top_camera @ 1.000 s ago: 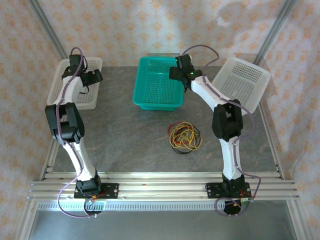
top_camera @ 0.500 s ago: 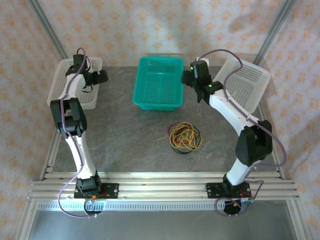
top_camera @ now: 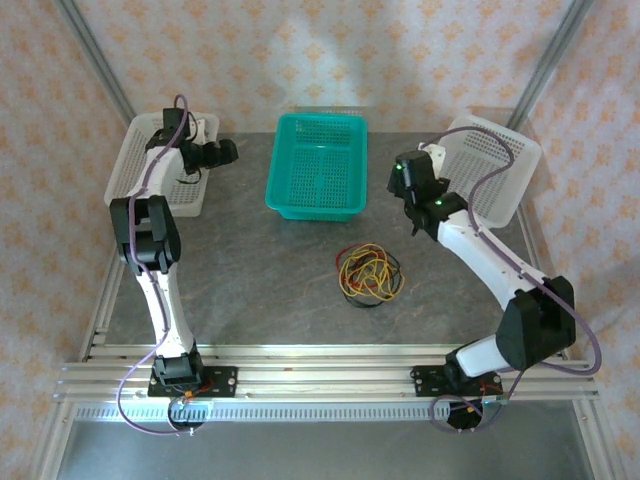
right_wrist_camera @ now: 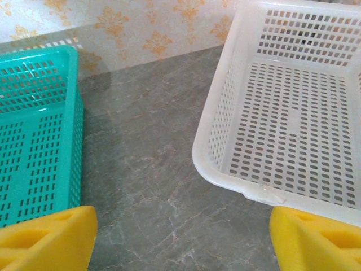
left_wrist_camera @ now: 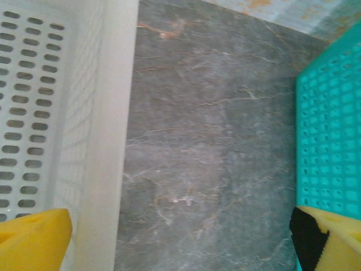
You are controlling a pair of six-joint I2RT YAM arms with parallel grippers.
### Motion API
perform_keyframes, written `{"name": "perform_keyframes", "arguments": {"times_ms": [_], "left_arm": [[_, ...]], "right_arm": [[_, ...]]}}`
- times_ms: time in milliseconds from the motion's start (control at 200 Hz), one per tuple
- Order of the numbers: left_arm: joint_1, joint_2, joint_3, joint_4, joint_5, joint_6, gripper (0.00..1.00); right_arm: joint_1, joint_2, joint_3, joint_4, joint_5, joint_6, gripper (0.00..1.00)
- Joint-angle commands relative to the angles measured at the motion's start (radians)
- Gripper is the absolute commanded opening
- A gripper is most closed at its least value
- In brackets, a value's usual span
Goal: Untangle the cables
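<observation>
The cables (top_camera: 368, 273) lie as one tangled bundle of yellow, red and black loops on the grey table, right of centre, with no gripper touching them. My left gripper (top_camera: 220, 153) hovers at the back left, between the white basket and the teal basket. In the left wrist view the left gripper (left_wrist_camera: 180, 243) is open, with bare table between its yellow pads (left_wrist_camera: 34, 237). My right gripper (top_camera: 408, 172) hangs behind the bundle, between the teal basket and the right white basket. In the right wrist view the right gripper (right_wrist_camera: 180, 240) is open and holds nothing.
A teal basket (top_camera: 318, 205) stands at the back centre. One white basket (top_camera: 150, 205) sits at the back left and another (top_camera: 500, 190) at the back right, tilted. Grey table (top_camera: 260, 280) stretches in front of the baskets to the aluminium rail.
The right arm has swung from the teal basket's right rim to the right and nearer, over the gap beside the right white basket. The left gripper has shifted right, and so has the left white basket.
</observation>
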State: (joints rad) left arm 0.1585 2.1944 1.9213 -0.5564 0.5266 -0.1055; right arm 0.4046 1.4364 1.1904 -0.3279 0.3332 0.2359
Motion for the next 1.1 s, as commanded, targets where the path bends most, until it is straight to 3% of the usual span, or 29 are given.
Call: {"name": "perform_keyframes", "arguments": {"times_ms": [0,380,906,1096], "left_arm": [[-0.034,-0.021,-0.014,0.017,0.083,0.022,0.99],[-0.142,-0.043,-0.053,0.169,0.224,-0.1,0.99],[-0.256,0.016,0.009,0.189,0.302,-0.097,0.99],[-0.269,0.017,0.041,0.129,0.233,-0.044,0.99]], "right_arm": [[-0.007,-0.021,-0.029,-0.005,0.03,0.024,0.8],[-0.031,-0.008,-0.053,0.0,-0.007,0.076,0.8],[-0.27,0.049,-0.003,-0.031,-0.159,0.186,0.84],[-0.343,0.172,0.08,0.008,-0.251,0.204,0.83]]}}
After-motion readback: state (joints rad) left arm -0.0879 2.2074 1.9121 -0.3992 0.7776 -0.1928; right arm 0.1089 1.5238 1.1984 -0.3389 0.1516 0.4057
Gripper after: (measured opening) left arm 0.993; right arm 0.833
